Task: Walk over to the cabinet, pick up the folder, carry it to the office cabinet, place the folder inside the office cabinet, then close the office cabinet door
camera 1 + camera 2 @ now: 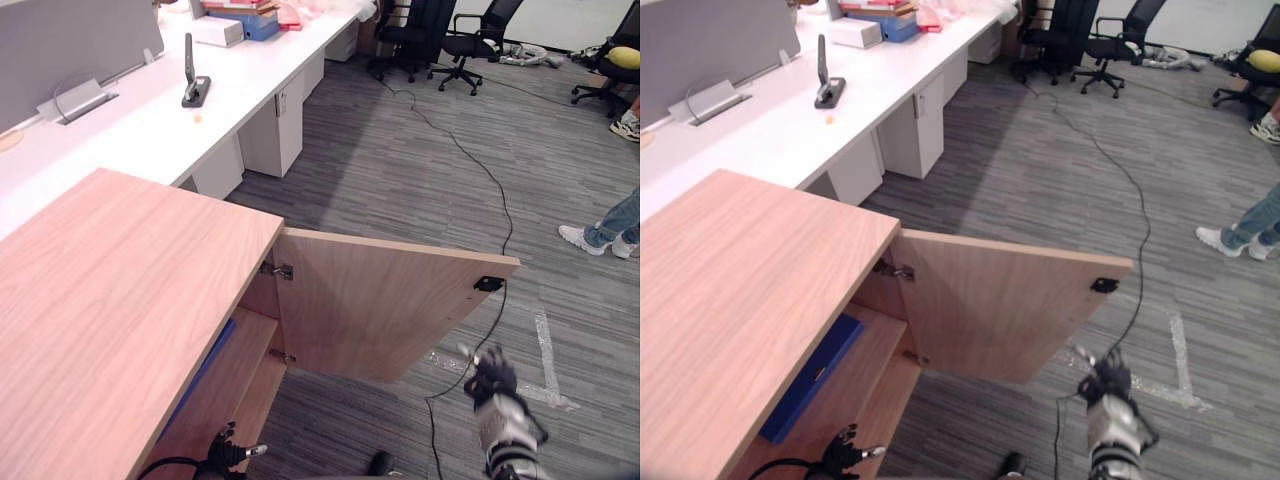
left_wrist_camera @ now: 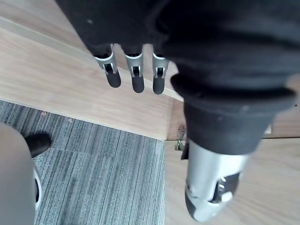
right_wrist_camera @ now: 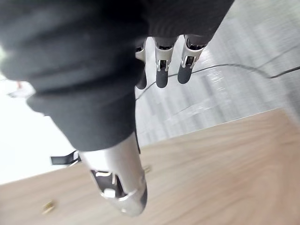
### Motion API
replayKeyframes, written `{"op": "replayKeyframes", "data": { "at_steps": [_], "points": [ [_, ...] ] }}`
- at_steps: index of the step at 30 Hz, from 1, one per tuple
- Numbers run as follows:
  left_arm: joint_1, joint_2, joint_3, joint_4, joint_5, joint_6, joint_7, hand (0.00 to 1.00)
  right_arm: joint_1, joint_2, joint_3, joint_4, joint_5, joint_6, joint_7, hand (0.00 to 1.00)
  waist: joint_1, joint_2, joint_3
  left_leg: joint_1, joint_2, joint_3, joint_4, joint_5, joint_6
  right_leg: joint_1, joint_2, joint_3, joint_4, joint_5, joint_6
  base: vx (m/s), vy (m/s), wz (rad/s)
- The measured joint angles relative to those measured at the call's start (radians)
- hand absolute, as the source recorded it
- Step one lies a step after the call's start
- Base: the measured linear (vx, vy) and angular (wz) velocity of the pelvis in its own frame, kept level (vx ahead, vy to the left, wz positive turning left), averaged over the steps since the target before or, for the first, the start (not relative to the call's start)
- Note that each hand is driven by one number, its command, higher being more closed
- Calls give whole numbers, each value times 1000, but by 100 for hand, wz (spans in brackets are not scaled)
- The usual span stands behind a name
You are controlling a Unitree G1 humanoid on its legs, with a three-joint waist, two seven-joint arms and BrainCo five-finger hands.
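The right hand (image 1: 1108,378) hangs with its fingers straight and loose, holding nothing, near the free edge of the open door (image 1: 1000,310). The left hand (image 1: 843,447) (fingers straight too, and empty) is low down by the front of the office cabinet (image 1: 740,300). The blue folder (image 1: 810,375) lies flat on the shelf inside.
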Motion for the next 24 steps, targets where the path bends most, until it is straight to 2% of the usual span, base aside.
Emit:
{"op": "replayKeyframes", "data": {
  "at_steps": [3,7,8,12,14,16,18,19,21,22,23,24],
  "points": [
    [3,-2,28,0,-31,1,-1,0,-89,-97,48,-21,-60,-9,-6,0,5,8,5,-19,8,-16,20,0,0,1,1,-6,0,-12,14,-4,-28,14],
    [14,-12,72,-8,-62,1,-3,0,-138,-200,170,-22,-111,-12,4,0,11,23,17,-43,23,-42,46,12,-5,2,3,-31,15,-33,8,-4,-26,16],
    [22,-14,90,-11,-74,0,-4,0,-139,-214,198,-22,-117,-12,13,0,10,23,21,-52,29,-54,53,20,-16,2,4,-40,23,-39,3,0,-27,22],
    [38,-16,152,-15,-101,2,-6,0,-148,-244,305,-22,-126,-13,49,0,9,28,39,-84,55,-74,89,24,-22,-2,14,-64,44,-59,-9,-44,-42,19],
    [44,-20,186,-17,-110,1,-6,0,-182,-260,350,-20,-120,-14,56,0,11,36,80,-103,73,-95,128,26,-26,-4,14,-78,77,-83,-16,-118,-72,23],
    [70,-25,196,-21,-110,1,-8,0,-194,-275,379,-20,-117,-17,61,0,11,46,90,-129,88,-120,146,28,-30,-21,19,-91,105,-117,-15,-137,-97,20],
    [99,-36,205,-21,-109,2,-10,0,-208,-283,402,-41,-102,-28,70,0,15,60,93,-155,108,-125,122,40,-45,-58,40,-91,116,-124,-23,-130,-118,6],
    [109,-42,208,-21,-109,5,-10,0,-209,-285,408,-60,-100,-35,73,0,18,65,93,-161,114,-125,89,61,-53,-78,51,-91,115,-125,-23,-149,-151,10],
    [113,-46,215,-23,-111,7,-12,0,-206,-311,438,-90,-100,-40,100,0,16,62,94,-152,113,-131,-34,149,-54,-112,71,-92,89,-126,-30,-140,-158,28],
    [110,-44,219,-26,-112,7,-15,0,-200,-317,440,-102,-100,-40,109,0,16,54,101,-164,112,-125,13,115,-50,-112,70,-101,86,-119,-56,-102,-151,31],
    [107,-47,225,-36,-110,8,-18,0,-166,-342,472,-130,-101,-39,128,0,19,51,102,-236,117,-123,254,3,-31,-112,70,-125,114,-117,-87,-84,-153,34],
    [110,-50,223,-45,-103,7,-18,0,-134,-355,496,-150,-103,-39,145,0,16,54,102,-257,134,-107,278,11,-33,-108,72,-147,142,-134,-89,-77,-145,42]
  ]
}}
